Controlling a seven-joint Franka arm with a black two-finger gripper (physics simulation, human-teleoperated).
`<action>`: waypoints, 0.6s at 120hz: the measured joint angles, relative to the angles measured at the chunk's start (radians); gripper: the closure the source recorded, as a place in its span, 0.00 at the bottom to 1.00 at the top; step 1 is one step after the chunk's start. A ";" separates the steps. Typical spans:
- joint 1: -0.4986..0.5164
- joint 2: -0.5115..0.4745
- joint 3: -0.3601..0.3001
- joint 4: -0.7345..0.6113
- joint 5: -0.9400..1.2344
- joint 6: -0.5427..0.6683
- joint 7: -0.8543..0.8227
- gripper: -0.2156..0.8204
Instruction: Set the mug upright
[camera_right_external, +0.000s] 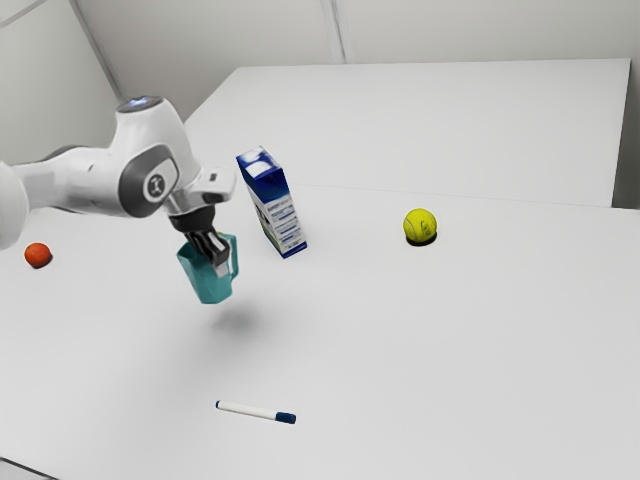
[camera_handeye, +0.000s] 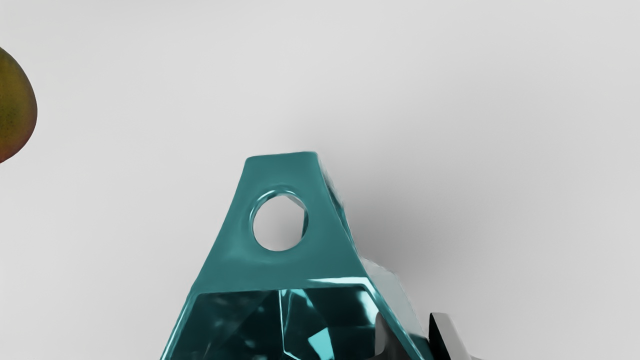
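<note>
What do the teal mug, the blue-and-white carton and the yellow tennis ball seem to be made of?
The teal mug looks like glossy glazed ceramic or hard plastic: bright highlights line its rim and inside. The blue-and-white carton is probably smooth printed cardboard, judging by its flat, straight-edged sides. The yellow tennis ball is likely matte felt over rubber; its curved seam lines suggest that.

My exterior view comes through bright, with even, whitish light across the worktop (camera_right_external: 400, 340); the back wall (camera_right_external: 220, 35) looks a shade greyer. A soft-edged shadow spreads on the worktop below the mug (camera_right_external: 205, 278), and a small, darker one hugs the underside of the tennis ball (camera_right_external: 420, 225). On my wrist view the light is pale and diffuse too, with a broad grey shadow beside the mug, whose dark interior catches white and light-teal glints.
</note>
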 joint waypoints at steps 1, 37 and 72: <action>-0.001 0.000 0.000 -0.002 0.005 0.002 -0.007 0.97; -0.008 0.005 -0.006 -0.076 0.109 0.152 -0.229 0.96; -0.016 0.041 -0.010 -0.096 0.120 0.247 -0.366 0.96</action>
